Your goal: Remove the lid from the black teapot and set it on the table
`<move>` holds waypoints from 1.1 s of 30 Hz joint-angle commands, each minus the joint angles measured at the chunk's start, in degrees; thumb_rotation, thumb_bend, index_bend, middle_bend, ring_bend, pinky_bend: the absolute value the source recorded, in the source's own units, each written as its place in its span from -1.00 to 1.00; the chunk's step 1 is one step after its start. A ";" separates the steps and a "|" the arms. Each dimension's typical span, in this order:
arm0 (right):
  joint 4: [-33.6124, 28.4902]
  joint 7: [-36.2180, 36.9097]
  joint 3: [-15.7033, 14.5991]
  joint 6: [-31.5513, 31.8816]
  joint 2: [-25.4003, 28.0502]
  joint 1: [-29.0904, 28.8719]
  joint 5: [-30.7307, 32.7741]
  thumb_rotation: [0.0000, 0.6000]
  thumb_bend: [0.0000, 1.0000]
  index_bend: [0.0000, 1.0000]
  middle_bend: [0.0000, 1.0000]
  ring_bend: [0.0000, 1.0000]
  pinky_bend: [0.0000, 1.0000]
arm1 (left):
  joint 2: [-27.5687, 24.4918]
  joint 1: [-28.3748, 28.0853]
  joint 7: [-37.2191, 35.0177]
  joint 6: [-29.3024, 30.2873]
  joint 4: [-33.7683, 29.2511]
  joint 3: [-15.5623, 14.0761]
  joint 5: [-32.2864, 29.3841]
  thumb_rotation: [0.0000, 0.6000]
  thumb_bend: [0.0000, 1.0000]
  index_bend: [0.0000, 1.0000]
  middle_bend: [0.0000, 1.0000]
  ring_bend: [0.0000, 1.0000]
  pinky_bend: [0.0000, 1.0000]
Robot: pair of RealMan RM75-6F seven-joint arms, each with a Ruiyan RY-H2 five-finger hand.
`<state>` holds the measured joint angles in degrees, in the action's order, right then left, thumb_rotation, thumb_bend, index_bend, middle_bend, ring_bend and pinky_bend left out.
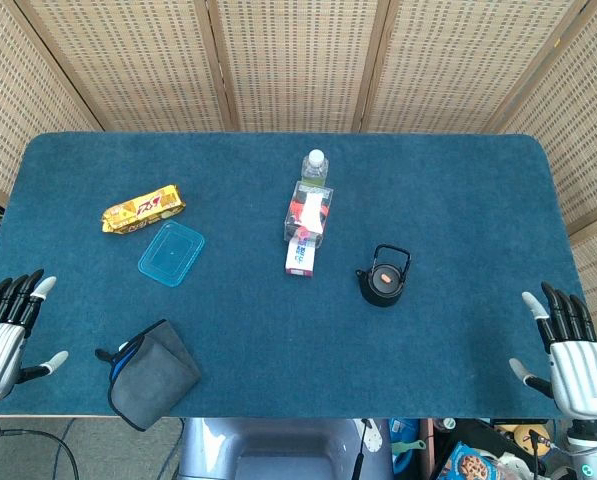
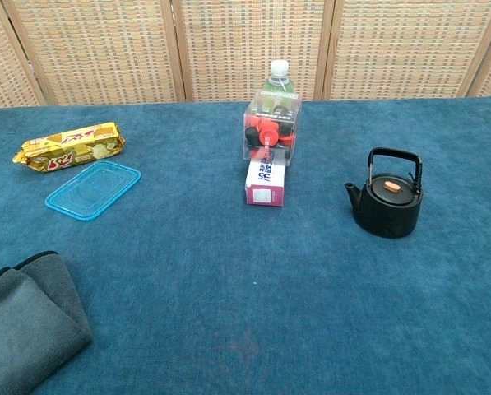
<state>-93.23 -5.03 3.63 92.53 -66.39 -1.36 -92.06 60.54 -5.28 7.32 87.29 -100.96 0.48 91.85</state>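
The black teapot (image 1: 383, 281) (image 2: 386, 203) stands upright on the blue table, right of centre, with its handle raised. Its lid (image 2: 392, 188) with an orange knob (image 1: 384, 276) sits on top of the pot. My left hand (image 1: 6, 325) hovers above the table's front left edge, fingers spread and holding nothing. My right hand (image 1: 568, 350) is at the front right edge, fingers spread too, well apart from the teapot. Neither hand shows in the chest view.
A clear box (image 1: 309, 213) with red and black items, a water bottle (image 1: 315, 165) behind it and a small carton (image 1: 300, 255) stand mid-table. A yellow snack pack (image 1: 143, 209), a blue plastic lid (image 1: 171, 253) and a grey pouch (image 1: 153, 373) lie to the left.
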 commanded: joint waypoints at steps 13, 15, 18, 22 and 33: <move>-1.51 3.56 2.38 -6.13 0.78 -5.42 0.07 1.00 -1.00 -0.97 -1.00 -1.00 -1.00 | 0.77 -0.58 0.37 -0.84 0.70 0.57 -0.70 1.00 -0.89 -1.00 -1.00 -1.00 -1.00; -1.22 6.79 3.64 -7.55 0.42 -7.55 -0.25 1.00 -0.99 -0.86 -1.00 -1.00 -1.00 | 0.98 -0.81 0.64 -1.23 0.76 0.68 -0.94 1.00 -0.89 -1.00 -1.00 -1.00 -1.00; -1.20 10.77 5.23 -10.96 0.20 -10.64 0.72 1.00 -0.86 -0.66 -1.00 -1.00 -1.00 | 1.26 -1.24 0.74 -1.82 0.98 0.95 -1.28 1.00 -0.89 -1.00 -1.00 -1.00 -1.00; -2.85 13.13 8.61 -19.60 0.44 -16.44 6.01 1.00 -0.55 -0.34 -1.00 -1.00 -1.00 | 1.83 -1.72 1.08 -2.51 1.53 1.40 -2.11 1.00 -0.89 -1.00 -1.00 -1.00 -1.00; -4.00 -7.93 14.10 -33.03 -9.14 -29.71 27.20 1.00 -0.20 -0.14 -1.00 -1.00 -1.00 | 2.69 -2.22 3.08 -3.52 2.02 2.47 -5.18 1.00 -0.89 -1.00 -1.00 -1.00 -1.00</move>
<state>-97.41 -6.11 15.80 62.60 -70.90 -26.56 -70.81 63.17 -7.50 10.32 83.73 -98.92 2.89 86.76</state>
